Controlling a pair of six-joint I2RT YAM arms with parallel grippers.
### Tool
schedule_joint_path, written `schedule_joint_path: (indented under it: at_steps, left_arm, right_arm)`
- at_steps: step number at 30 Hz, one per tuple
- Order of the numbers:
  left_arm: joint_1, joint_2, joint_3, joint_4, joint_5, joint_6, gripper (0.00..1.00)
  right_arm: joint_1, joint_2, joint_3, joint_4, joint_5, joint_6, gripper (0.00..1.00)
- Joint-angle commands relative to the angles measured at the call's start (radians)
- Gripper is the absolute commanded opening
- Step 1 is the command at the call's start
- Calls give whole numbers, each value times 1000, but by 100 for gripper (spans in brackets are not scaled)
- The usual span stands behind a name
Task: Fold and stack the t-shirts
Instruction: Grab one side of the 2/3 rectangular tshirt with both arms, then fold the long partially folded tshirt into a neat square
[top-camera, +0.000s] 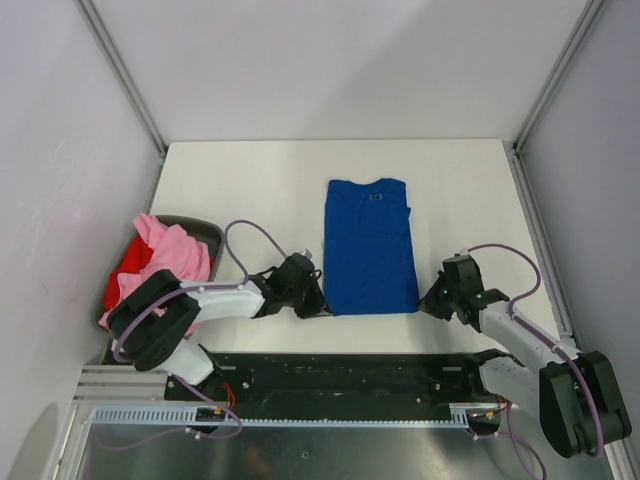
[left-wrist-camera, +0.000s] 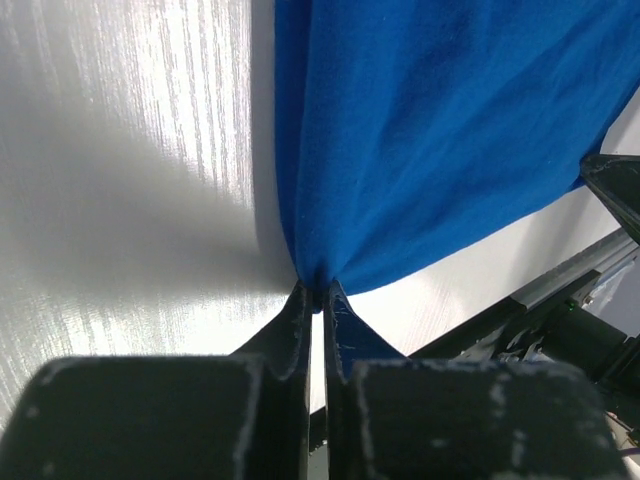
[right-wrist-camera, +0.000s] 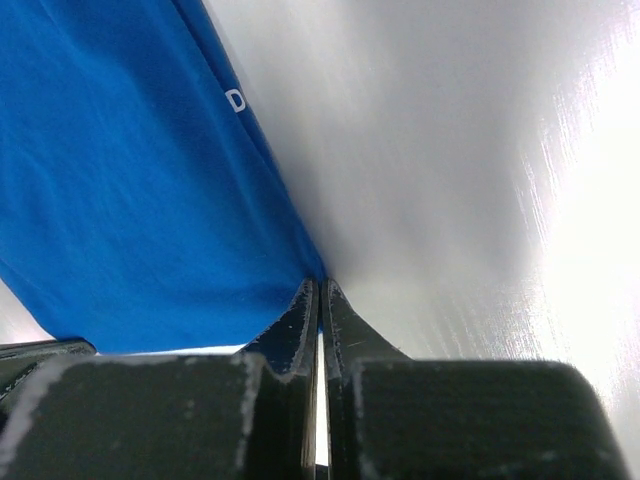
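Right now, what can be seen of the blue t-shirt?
The blue t-shirt is soft royal-blue cloth. It lies flat on the white table with its sides folded in to a narrow rectangle and its collar at the far end. A white letter shows near one edge. The left gripper and the right gripper are each shut on a near corner of it.

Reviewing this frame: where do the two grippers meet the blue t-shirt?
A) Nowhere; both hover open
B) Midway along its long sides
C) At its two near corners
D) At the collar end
C: the left gripper and the right gripper are each shut on a near corner of the blue t-shirt, with the collar at the far end.
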Motion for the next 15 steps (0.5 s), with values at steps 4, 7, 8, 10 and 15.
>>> schedule_joint_path:
  at_steps: [4, 7, 8, 10, 15]
  left_arm:
    - [-11, -76, 12, -37, -68, 42, 0]
    - [-11, -147, -11, -62, -81, 46, 0]
    - [-12, -170, -21, -68, -83, 48, 0]
    - [-14, -215, -43, -78, -83, 51, 0]
    - [-42, -347, -104, -120, -94, 52, 0]
  right_arm:
    - [15, -31, 23, -86, -36, -18, 0]
    - [24, -83, 27, -121, -57, -10, 0]
    - [32, -98, 27, -133, -63, -5, 0]
    - [54, -129, 27, -160, -69, 12, 0]
    - [153, -217, 30, -227, -44, 73, 0]
